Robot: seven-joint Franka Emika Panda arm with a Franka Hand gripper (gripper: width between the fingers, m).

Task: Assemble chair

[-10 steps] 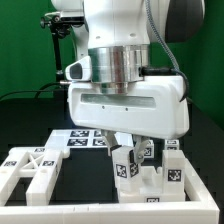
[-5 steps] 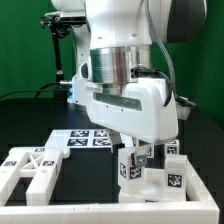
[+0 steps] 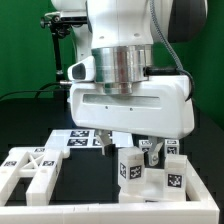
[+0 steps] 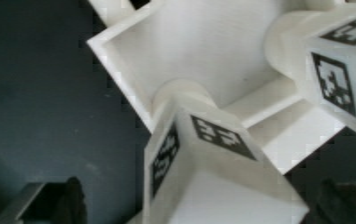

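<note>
Widened since a second ago, the tool (image 3: 130, 150) has its fingers (image 3: 108, 146) spread and holds nothing. The hand above them has squared up from the tilt it showed half a second back.

Nearest in the exterior view are the chair's pieces, lying on the dark desk (image 3: 25, 112). The cross-braced frame (image 3: 28, 166) is at that view's left. At its right is a cluster of tagged upright blocks (image 3: 131, 170) standing close together, right under the tool. The wrist view shows one tagged block between the two spread fingertips, with a slotted white panel beyond it. Whether either fingertip touches the block, I cannot tell.

These pieces look like stiff moulded plastic: light for their bulk, not fragile, and matte enough not to slide readily in a pinch. The best hold is probably across two flat parallel faces of a block, low on its body. How firmly the cluster is joined is unclear, so lifting by one block might pull it apart.

Behind the tool lies the marker board (image 3: 84, 138), flat on the desk.
</note>
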